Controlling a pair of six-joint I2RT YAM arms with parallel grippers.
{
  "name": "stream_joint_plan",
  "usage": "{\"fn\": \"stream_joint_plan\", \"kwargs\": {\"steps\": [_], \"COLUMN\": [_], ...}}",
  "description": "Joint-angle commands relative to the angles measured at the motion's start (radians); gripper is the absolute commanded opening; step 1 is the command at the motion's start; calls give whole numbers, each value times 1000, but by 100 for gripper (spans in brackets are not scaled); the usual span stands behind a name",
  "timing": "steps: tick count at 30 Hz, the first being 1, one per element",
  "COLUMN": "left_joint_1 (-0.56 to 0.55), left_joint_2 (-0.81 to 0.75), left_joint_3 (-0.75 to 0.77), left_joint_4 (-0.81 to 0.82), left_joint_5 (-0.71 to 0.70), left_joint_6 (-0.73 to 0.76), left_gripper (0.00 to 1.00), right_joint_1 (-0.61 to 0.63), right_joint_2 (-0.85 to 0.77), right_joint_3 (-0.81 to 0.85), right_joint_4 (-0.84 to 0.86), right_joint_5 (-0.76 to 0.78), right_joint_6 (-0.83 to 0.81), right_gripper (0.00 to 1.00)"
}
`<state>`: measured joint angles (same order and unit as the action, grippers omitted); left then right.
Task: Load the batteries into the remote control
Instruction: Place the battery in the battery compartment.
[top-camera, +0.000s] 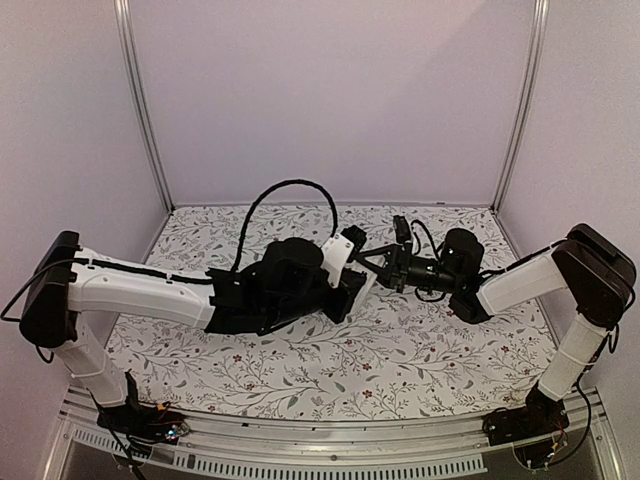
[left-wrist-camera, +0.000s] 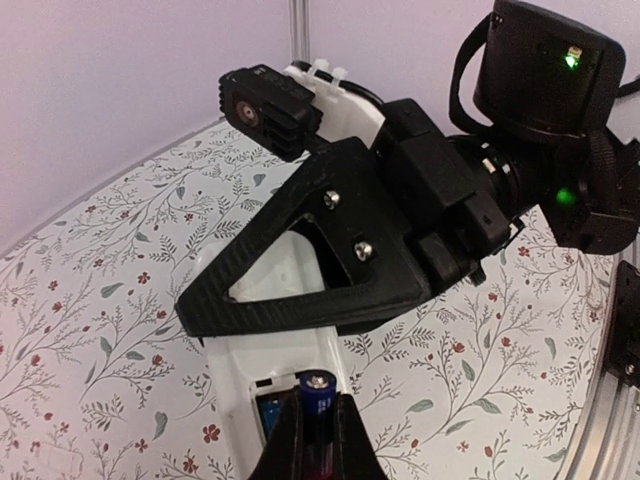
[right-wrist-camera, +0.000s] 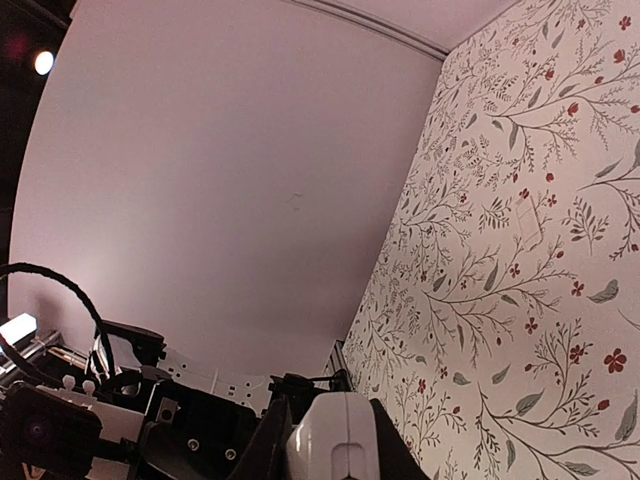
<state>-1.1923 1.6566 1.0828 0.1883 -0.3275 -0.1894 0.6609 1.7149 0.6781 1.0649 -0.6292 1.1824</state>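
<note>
The white remote control (left-wrist-camera: 262, 340) is held with its recessed battery bay facing up, well above the floral table. My right gripper (right-wrist-camera: 335, 432) is shut on one end of it; its black triangular finger (left-wrist-camera: 330, 275) crosses the remote in the left wrist view. A bright blue battery (left-wrist-camera: 271, 413) sits in the bay. My left gripper (left-wrist-camera: 320, 430) is shut on the dark battery with a pale tip (left-wrist-camera: 320, 398), held over the bay's right side beside the blue one. In the top view both grippers meet at the table's middle, left (top-camera: 350, 290) and right (top-camera: 370, 262).
The floral table cover (top-camera: 400, 350) spans the whole workspace. Pale walls (top-camera: 330, 90) and metal corner posts (top-camera: 140, 110) enclose the back and sides. The left arm's black cable (top-camera: 262, 205) loops up behind the grippers.
</note>
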Motion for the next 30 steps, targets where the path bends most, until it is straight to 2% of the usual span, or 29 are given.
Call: {"fn": "stream_joint_plan", "kwargs": {"steps": [1,4,13,24,27,30], "left_joint_1": [-9,-9,-9,-9,-9,-8], "left_joint_2": [14,19,16,-11,-41,-88], "left_joint_3": [-6,-6,-7,-8,-1,2], "left_joint_4": [-1,-9,-28,-46,-62,-82], "left_joint_5": [-33,-29,-31,-42,-37,-23], "left_joint_6": [15,15,14,30,37,34], "left_gripper": [0,0,14,23,33,53], "right_joint_1": [3,3,4,4,5,4], "right_joint_2": [-8,-11,-12,-16,-21,-29], "right_joint_3": [20,20,21,21,17,9], "right_joint_4": [43,43,42,16,-27,-62], "right_joint_5": [3,3,1,-5,-10,-17], "right_joint_6": [16,18,22,12,-18,-55], "right_gripper": [0,0,0,0,0,0]}}
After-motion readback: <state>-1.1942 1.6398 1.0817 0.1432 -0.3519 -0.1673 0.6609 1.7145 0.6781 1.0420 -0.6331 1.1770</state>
